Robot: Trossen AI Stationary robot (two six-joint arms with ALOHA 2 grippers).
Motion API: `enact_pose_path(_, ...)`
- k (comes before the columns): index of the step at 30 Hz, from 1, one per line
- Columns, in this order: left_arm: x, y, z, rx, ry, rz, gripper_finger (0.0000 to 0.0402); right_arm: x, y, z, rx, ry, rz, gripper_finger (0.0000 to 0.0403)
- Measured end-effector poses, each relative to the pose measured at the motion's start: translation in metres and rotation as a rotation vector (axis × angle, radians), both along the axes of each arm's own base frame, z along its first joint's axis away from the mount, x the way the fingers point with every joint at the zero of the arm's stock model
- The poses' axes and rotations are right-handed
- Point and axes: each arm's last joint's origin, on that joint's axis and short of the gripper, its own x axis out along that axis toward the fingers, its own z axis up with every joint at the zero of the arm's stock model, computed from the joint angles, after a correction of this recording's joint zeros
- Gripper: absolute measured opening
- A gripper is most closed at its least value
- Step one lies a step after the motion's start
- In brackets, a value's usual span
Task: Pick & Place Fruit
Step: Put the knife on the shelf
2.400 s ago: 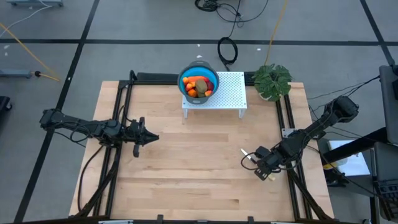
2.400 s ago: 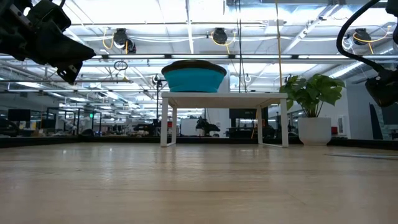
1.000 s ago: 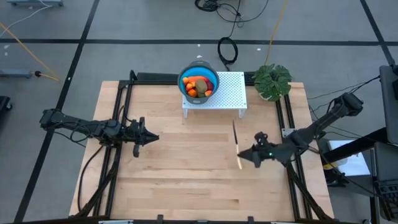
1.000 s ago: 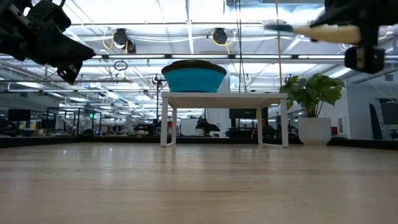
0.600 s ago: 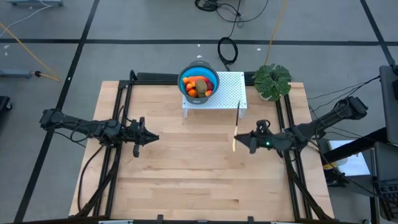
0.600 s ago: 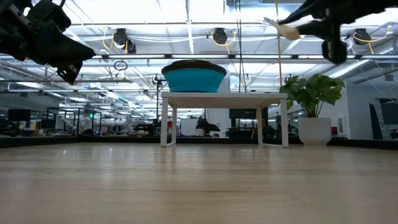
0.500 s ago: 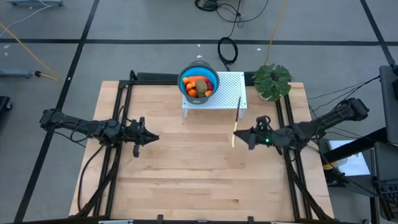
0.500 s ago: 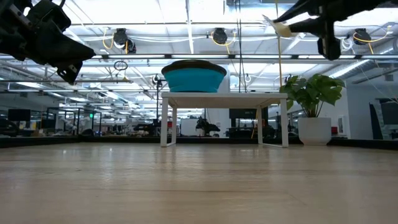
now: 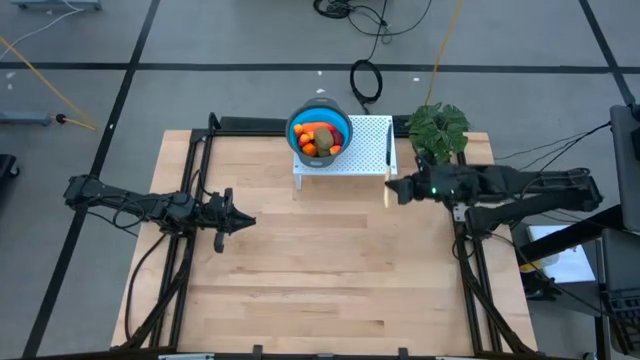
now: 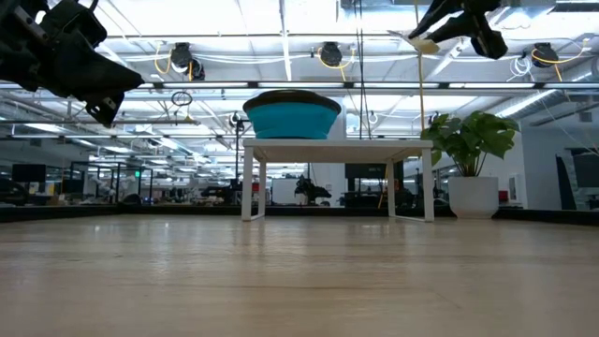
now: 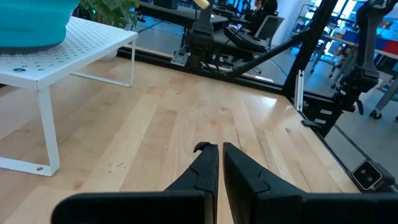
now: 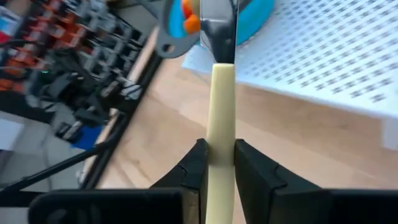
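Observation:
The fruit (image 9: 319,138) lies in the blue bowl (image 9: 342,121) on the left end of the white perforated stand (image 9: 368,150): an orange-red piece, a brown-green oval and small orange bits. My right gripper (image 9: 394,189) hovers high at the stand's right end, shut on a knife (image 9: 388,160) whose thin blade reaches out over the stand. The low view shows that gripper (image 10: 440,28) near the top of the picture. My left gripper (image 9: 246,221) waits shut over the table's left half, with nothing in it (image 11: 215,163). My right gripper pinches the knife's pale yellow handle (image 12: 221,118) between its two fingers (image 12: 198,163). It comes from the table's right side, slanting a little downward, and the fingers lie across the handle. The knife is lifted clear, its blade (image 12: 218,28) pointing toward the far edge above the stand.
A potted plant (image 9: 437,130) stands at the far right corner, close behind the right arm. Dark rails (image 9: 195,170) run along the table's left and right sides. Bare wood (image 9: 320,270) spreads over the middle and near part.
My right gripper has risen and swung toward the table's far edge, from mid-table on the right up to the stand's right end, staying shut on the knife. The knife has gone with it, and its blade now reaches over the stand.

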Motion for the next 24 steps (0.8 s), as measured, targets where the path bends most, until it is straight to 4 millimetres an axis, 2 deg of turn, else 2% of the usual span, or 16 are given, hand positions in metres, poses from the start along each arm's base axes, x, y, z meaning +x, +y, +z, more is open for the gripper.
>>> enact_pose_path(6, 0.000, 0.000, 0.000, 0.000, 0.000, 0.000, 0.0021, 0.006, -0.027, 0.019, 0.004, 0.115, -0.025, 0.0050)
enact_pose_path(11, 0.000, 0.000, 0.000, 0.000, 0.000, 0.000, 0.0021, 0.017, -0.056, 0.025, 0.039, 0.150, -0.031, 0.0050)
enact_pose_path(16, 0.000, 0.000, 0.000, 0.000, 0.000, 0.000, 0.0021, 0.027, -0.082, 0.020, 0.094, 0.179, -0.067, 0.0050)
enact_pose_path(24, 0.000, 0.000, 0.000, 0.023, -0.001, -0.002, 0.0021, 0.038, -0.115, 0.000, 0.185, 0.240, -0.124, 0.0050)
